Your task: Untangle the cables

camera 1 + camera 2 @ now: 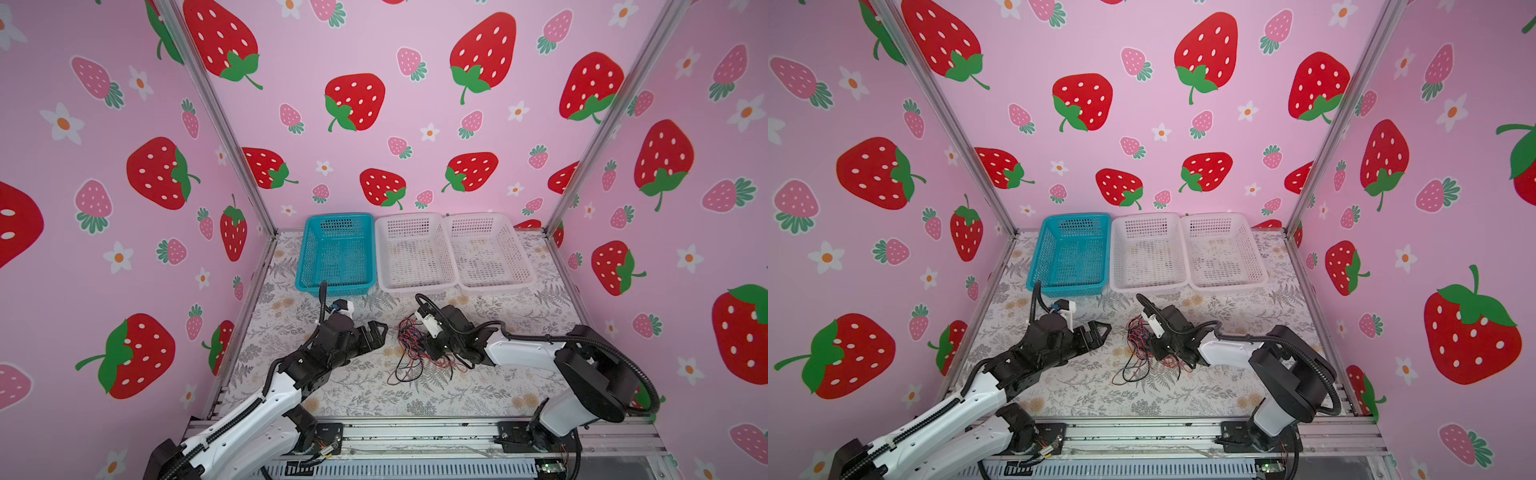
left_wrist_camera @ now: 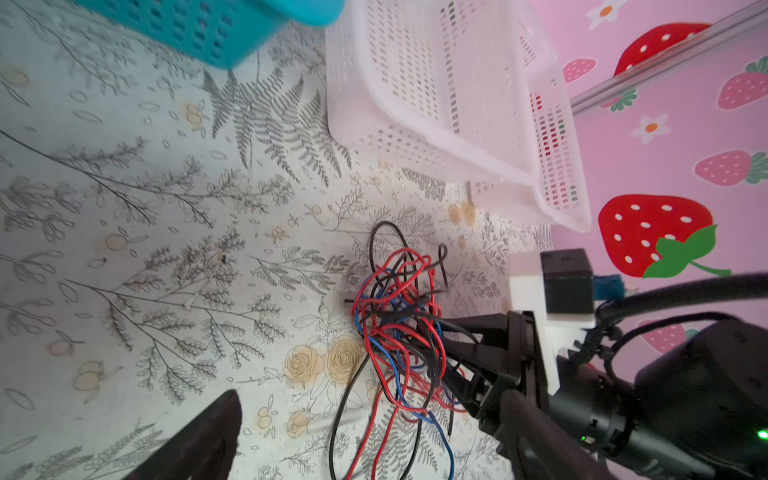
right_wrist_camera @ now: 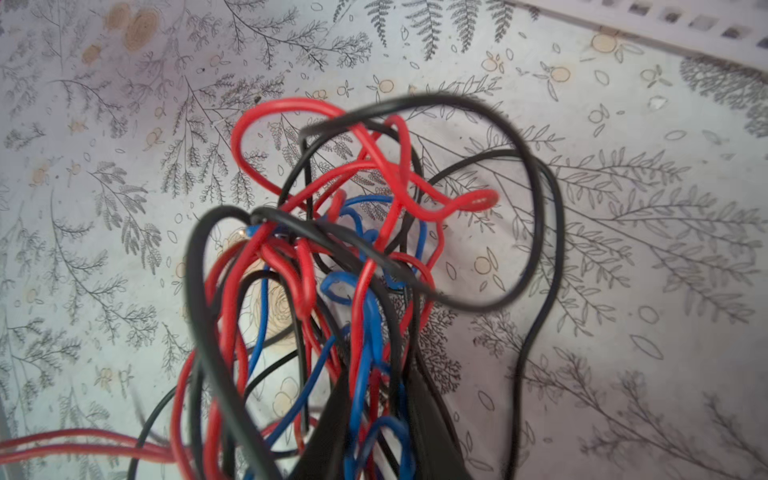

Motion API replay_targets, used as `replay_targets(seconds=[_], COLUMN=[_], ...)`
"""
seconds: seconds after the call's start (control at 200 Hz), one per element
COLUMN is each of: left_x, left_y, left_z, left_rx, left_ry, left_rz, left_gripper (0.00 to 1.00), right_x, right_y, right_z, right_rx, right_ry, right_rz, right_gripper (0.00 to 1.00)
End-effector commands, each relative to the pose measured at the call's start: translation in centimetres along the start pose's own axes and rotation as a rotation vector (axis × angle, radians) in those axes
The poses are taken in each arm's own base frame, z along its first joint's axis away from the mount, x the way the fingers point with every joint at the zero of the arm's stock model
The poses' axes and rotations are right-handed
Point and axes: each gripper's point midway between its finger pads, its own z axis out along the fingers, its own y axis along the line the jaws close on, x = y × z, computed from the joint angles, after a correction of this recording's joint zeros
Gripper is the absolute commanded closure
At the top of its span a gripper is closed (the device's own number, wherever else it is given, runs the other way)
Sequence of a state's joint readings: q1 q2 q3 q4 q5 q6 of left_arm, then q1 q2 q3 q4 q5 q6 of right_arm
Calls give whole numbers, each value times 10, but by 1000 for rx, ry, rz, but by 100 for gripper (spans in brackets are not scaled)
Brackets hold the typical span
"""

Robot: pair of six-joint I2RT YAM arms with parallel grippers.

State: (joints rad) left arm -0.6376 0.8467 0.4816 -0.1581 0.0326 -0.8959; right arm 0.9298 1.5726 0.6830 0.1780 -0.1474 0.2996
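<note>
red, black and blue cables (image 3: 361, 282) knot together, clenched by right gripper (image 3: 380, 382) while left gripper (image 1: 376, 336) gapes.

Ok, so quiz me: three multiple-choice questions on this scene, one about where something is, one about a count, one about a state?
1. Where do the cables lie?
A) inside a basket
B) on the table, in front of the baskets
C) hung on the wall

2. How many baskets are white?
A) none
B) one
C) two

3. The left gripper is:
A) open, holding nothing
B) shut on a red cable
C) out of sight

Answers:
1 B: the tangle rests on the patterned table top.
2 C: two white baskets stand beside one blue basket.
3 A: its jaws stand apart beside the tangle, touching nothing.
</note>
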Motion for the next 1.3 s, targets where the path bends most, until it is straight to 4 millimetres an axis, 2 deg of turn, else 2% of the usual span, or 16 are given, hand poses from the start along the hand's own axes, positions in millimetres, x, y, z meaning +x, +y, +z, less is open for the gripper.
replay_targets(seconds=[0.0,0.1,0.19,0.37,0.47,0.61,0.75,0.82,0.89,0.97,1.005,1.08,1.295], left_x=[5,14,19,29,34,40,48,48,49,52,52,55,50], left_y=[-13,-19,-26,-32,-39,-54,-70,-74,-77,-78,-80,-86,-90], left_z=[6,8,7,3,0,-5,-9,-10,-10,-9,-9,-9,-17], left_rx=[58,112,170,277,339,403,463,485,495,499,507,524,514], left_ry=[-18,-4,-3,-4,6,19,55,51,50,58,61,75,62], left_rz=[-21,-18,-25,-74,-92,-79,-46,-48,-48,-45,-43,-29,7], left_gripper=[1,0,3,24,27,27,32,40,46,48,52,58,85], right_x=[-3,-8,-12,-23,-29,-31,-33,-33,-33,-33,-33,-32,-33], right_y=[17,28,39,54,68,78,85,88,91,94,94,92,77], right_z=[-7,-14,-20,-38,-53,-64,-74,-77,-78,-80,-81,-79,-71], right_rx=[-80,-138,-199,-286,-368,-426,-471,-490,-508,-528,-529,-515,-413], right_ry=[-41,-81,-117,-202,-261,-296,-322,-328,-328,-331,-331,-328,-310], right_rz=[-28,-35,-40,-46,-54,-69,-81,-85,-86,-87,-87,-82,-67], right_gripper=[90,100,100,100,100,100,100,100,100,100,100,100,100])
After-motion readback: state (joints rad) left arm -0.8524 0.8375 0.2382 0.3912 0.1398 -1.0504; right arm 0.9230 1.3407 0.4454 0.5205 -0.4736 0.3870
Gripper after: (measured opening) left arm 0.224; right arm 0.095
